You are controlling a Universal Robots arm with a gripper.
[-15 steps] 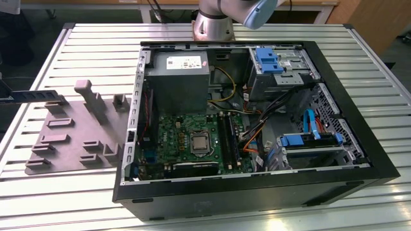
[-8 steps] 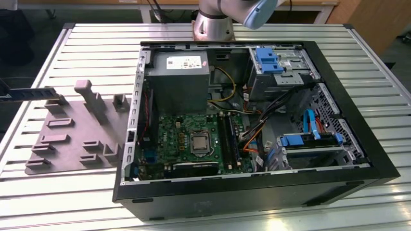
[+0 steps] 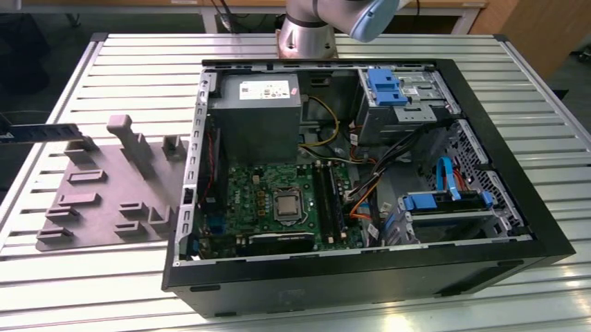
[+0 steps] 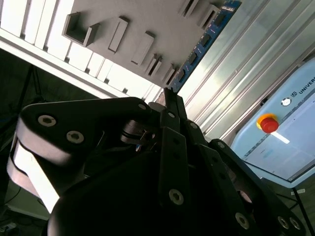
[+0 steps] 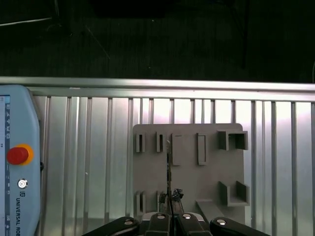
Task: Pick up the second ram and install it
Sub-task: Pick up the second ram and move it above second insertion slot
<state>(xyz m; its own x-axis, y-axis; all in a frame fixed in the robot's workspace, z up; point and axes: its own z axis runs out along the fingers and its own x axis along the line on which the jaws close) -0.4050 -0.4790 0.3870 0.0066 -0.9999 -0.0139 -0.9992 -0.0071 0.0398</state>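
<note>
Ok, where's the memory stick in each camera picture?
Exterior view: memory stick at the exterior view's left edge, above the grey plate.
First wrist view: memory stick edge-on, from the gripper across the grey plate.
Second wrist view: memory stick, a blue strip from the gripper, next to the grey plate.
Shared landmark: the grey plate.

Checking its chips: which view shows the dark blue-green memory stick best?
The second wrist view: the dark blue-green memory stick shows its flat face. The first wrist view shows the stick edge-on; the exterior view, a dark bar.
</note>
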